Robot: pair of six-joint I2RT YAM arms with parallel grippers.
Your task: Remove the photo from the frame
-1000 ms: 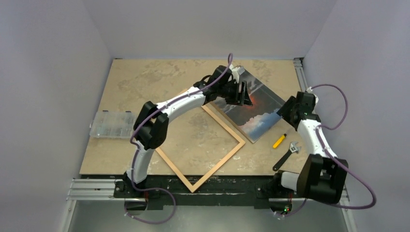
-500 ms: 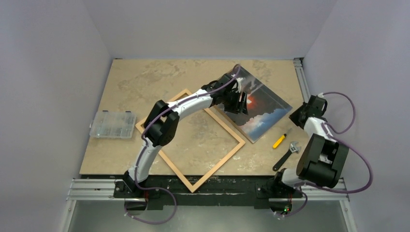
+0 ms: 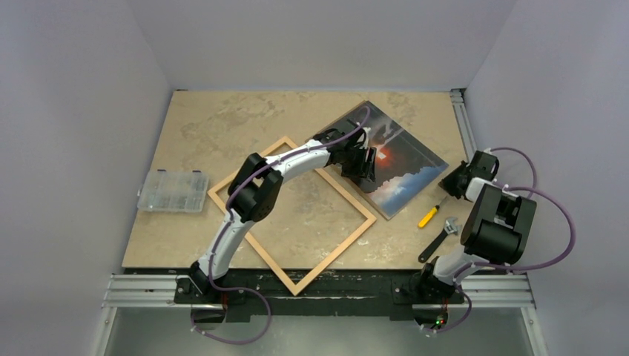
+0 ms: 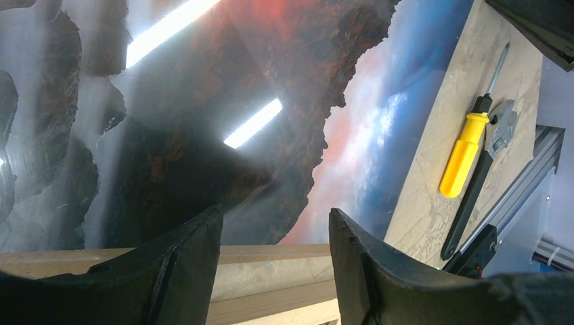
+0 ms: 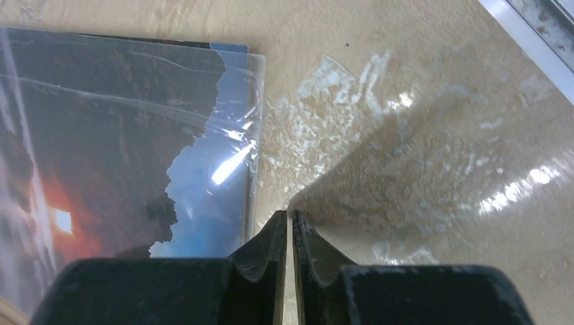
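The photo, a glossy dark sunset print, lies flat on the table at the back right, outside the frame. The frame is a thin light-wood rectangle lying as a diamond in the middle, with bare table inside it. My left gripper hovers open over the photo's near-left edge. In the left wrist view the photo fills the top, and a rail of the frame crosses between the spread fingers of that gripper. My right gripper is shut on nothing, just off the photo's right edge.
A clear plastic organiser box sits at the table's left edge. A yellow screwdriver and a black wrench lie at the front right, near my right gripper. An aluminium rail runs along the right side.
My right arm has pulled back to the right, away from the photo's corner, and its jaws have closed. My left arm has stretched lower over the photo's near edge.
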